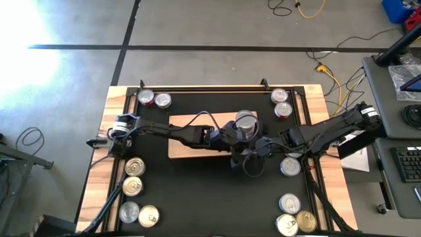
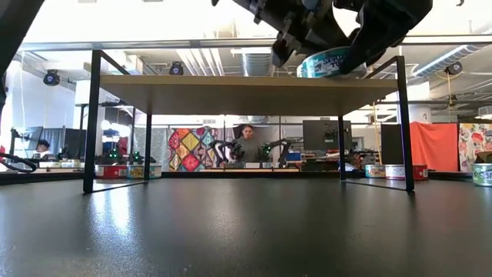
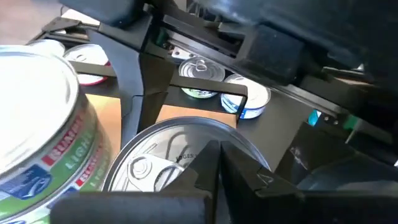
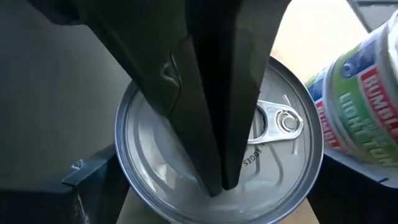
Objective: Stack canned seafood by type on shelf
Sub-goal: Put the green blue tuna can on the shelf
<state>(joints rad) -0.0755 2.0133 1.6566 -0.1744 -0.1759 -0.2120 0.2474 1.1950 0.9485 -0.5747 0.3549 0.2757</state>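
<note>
Fingers of the left gripper together above a tin on the shelf; right gripper fingers apart; black surface; person beyond.

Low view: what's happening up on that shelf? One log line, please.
left gripper: shut, tips on silver-lidded tin | right gripper: open around that tin | shelf: green-labelled tuna tin beside

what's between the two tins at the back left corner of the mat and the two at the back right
In the high view, only the mat's back strip lies between the left pair and the right pair; the shelf sits nearer.
</note>
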